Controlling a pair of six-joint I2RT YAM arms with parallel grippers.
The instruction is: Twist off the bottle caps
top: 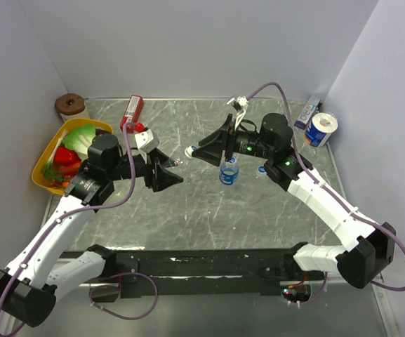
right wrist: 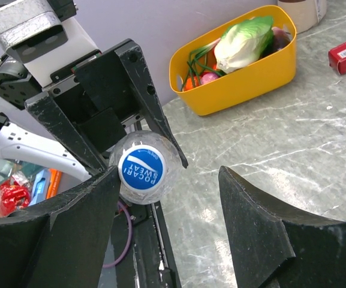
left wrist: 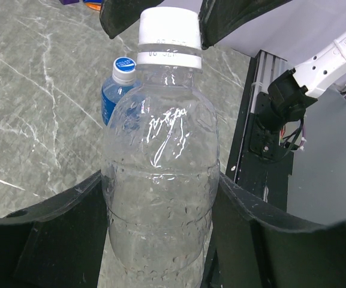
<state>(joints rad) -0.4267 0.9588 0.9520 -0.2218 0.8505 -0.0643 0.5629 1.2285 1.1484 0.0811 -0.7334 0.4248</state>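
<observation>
My left gripper (left wrist: pixel 161 180) is shut on the body of a clear bottle (left wrist: pixel 161 180), held off the table with its neck pointing at the right arm. Its cap (left wrist: pixel 168 36) has white sides and a blue printed top (right wrist: pixel 141 170). My right gripper (right wrist: pixel 170 174) stands open around that cap, with one finger (right wrist: pixel 71 222) right against it and a wide gap to the other (right wrist: pixel 262 228). From above, both grippers (top: pixel 170 172) (top: pixel 191 151) meet mid-table. A second bottle (top: pixel 229 172) with a blue label stands upright with its cap (left wrist: pixel 123 67) on, below the right gripper.
A yellow basket (top: pixel 48 151) of vegetables sits at the left edge, with a red box (top: pixel 132 111) and a brown-topped roll (top: pixel 71 107) behind it. A toilet roll (top: pixel 321 128) and a small purple box (top: pixel 307 112) stand at the back right. A black rail (top: pixel 209 263) runs along the near edge.
</observation>
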